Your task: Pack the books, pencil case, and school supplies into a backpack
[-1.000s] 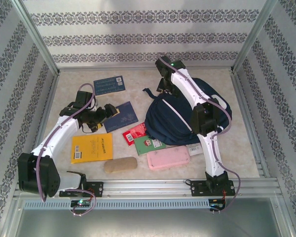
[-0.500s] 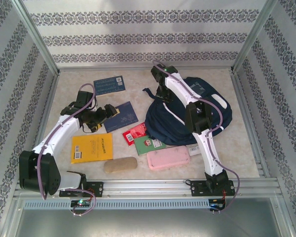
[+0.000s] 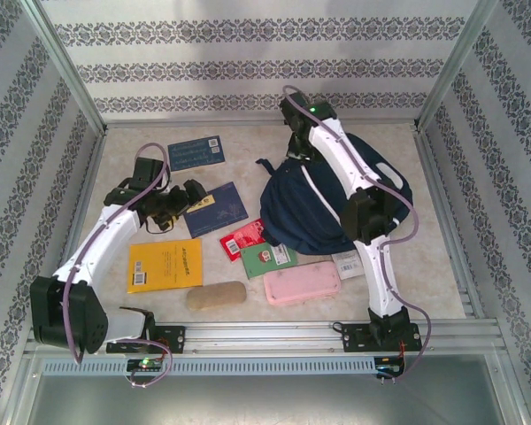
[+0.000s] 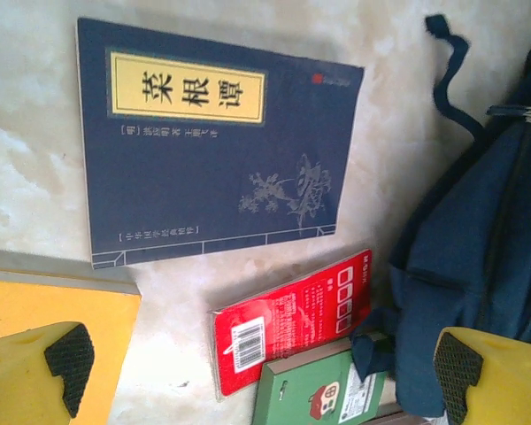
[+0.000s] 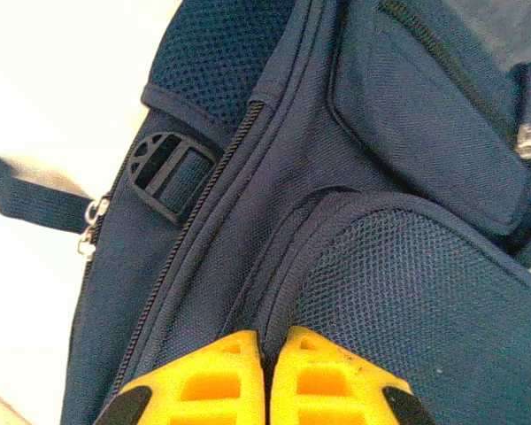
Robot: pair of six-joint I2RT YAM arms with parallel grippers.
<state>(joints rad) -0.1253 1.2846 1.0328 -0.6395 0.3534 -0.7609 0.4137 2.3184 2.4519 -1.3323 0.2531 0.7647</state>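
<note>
Navy backpack (image 3: 288, 221) from above, lying right of centre on the pale bench (image 3: 425, 266). Right arm (image 3: 336, 159) stretched across it, right jaws down at its far left edge. Against its near edge: green book (image 3: 267, 258), red packet (image 3: 242, 237) just left of that, white strip packet (image 3: 347, 264) to the right, pink pencil case (image 3: 302, 284) nearer the bases. Further left: yellow-orange book (image 3: 165, 264), tan oblong (image 3: 216, 295) by its near corner. Nearer dark blue book (image 3: 217, 205) just beside the left jaws; farther dark blue book (image 3: 196, 152) behind it. Left arm (image 3: 106, 235) bent over the bench's left half.

Left wrist: left jaws spread wide and gripping nothing, black-tipped yellow pads (image 4: 66, 354) at both lower corners. Underneath: nearer dark blue book (image 4: 203, 159) with a pale yellow label, red packet (image 4: 292, 319), green book (image 4: 319, 394) touching the packet's lower edge, yellow-orange book (image 4: 53, 310) at lower left, backpack (image 4: 487, 248) along the right with a loose strap (image 4: 451, 71).

Right wrist: right jaws pressed together, yellow fingertips (image 5: 221, 381) side by side at the backpack (image 5: 407, 283), beside its mesh panel, near a zip (image 5: 203, 204) and a black buckle (image 5: 164, 173). Cannot tell whether any fabric is pinched.
</note>
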